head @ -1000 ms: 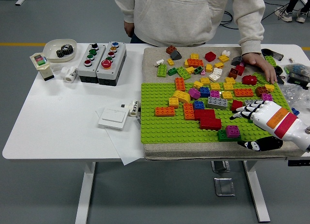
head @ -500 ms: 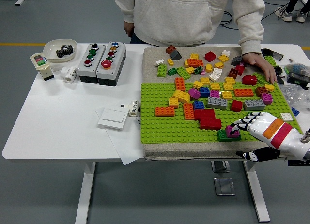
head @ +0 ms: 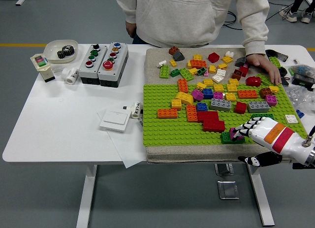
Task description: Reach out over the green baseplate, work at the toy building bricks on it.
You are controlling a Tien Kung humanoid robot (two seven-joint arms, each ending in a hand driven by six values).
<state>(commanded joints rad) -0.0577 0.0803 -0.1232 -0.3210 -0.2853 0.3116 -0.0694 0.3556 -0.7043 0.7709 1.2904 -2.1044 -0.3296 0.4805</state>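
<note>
- Movement since a second ago: the right robot hand (head: 244, 129) has drawn back from the red and grey bricks further out and come down toward the near edge of the green baseplate (head: 162, 129), so its fingertips (head: 239, 131) now sit on the magenta brick (head: 236, 134).
- Meaning for the task, as I judge it: the reach is done and the work on one brick is starting, probably a pinch or a press.
- Robot hand state: fingers curled forward and partly closed, touching the magenta brick's top and far side; a full grip is not clear.
- Under the fingertips, that brick sits on a dark green brick (head: 228, 138).
- Red bricks (head: 211, 120) lie just left of the robot hand.
- Well beyond the robot hand, a person's hand (head: 266, 68) rests among loose bricks.
- Left robot hand is out of view.
</note>
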